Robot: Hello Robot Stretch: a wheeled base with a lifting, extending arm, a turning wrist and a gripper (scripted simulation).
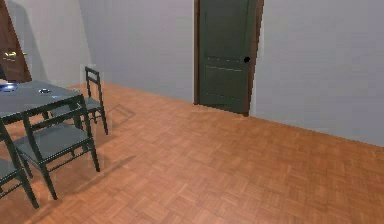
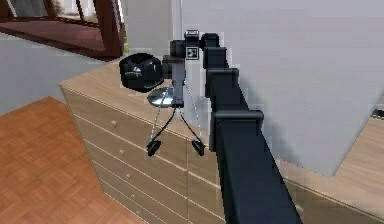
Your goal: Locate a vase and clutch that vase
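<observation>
A dark, round, squat thing (image 2: 140, 72) stands on top of a light wooden dresser (image 2: 100, 100) in the arm side view, near its left end. A small silvery disc-like thing (image 2: 163, 98) lies just right of it. My arm's dark bar rises from the bottom edge over the dresser. The gripper (image 2: 175, 148) hangs beside those two things, its thin fingers (image 2: 153, 146) reaching down in front of the drawer fronts. I cannot tell whether it holds anything.
The forward view has a dark green door (image 1: 225, 55) in a grey wall across bare wooden floor (image 1: 220, 160). A dark dining table (image 1: 35, 100) with chairs (image 1: 55, 140) stands at its left. A wood-framed window (image 2: 60, 25) sits above the dresser's left end.
</observation>
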